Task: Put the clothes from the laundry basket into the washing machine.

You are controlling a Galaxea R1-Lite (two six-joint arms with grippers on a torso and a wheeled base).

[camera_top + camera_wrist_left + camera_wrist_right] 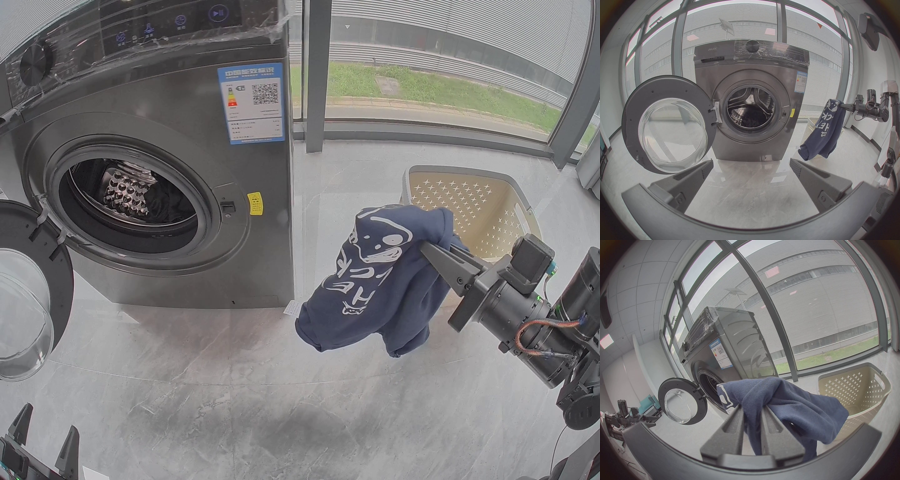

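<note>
A navy garment with white print [375,281] hangs in the air between the washing machine and the laundry basket, with my right gripper [437,253] shut on its upper edge. In the right wrist view the cloth [787,402] drapes over the closed fingers [775,430]. The grey washing machine [187,156] stands at the left, its round door [28,287] swung open and dark clothing lying in the drum [134,194]. The beige laundry basket [475,206] sits behind the garment. My left gripper [44,434] is low at the front left, open and holding nothing, facing the machine [753,106].
Grey tiled floor [250,387] spreads in front of the machine and basket. A glass wall with a pillar [315,75] runs behind both. A small white tag [292,307] hangs from the garment's lower edge.
</note>
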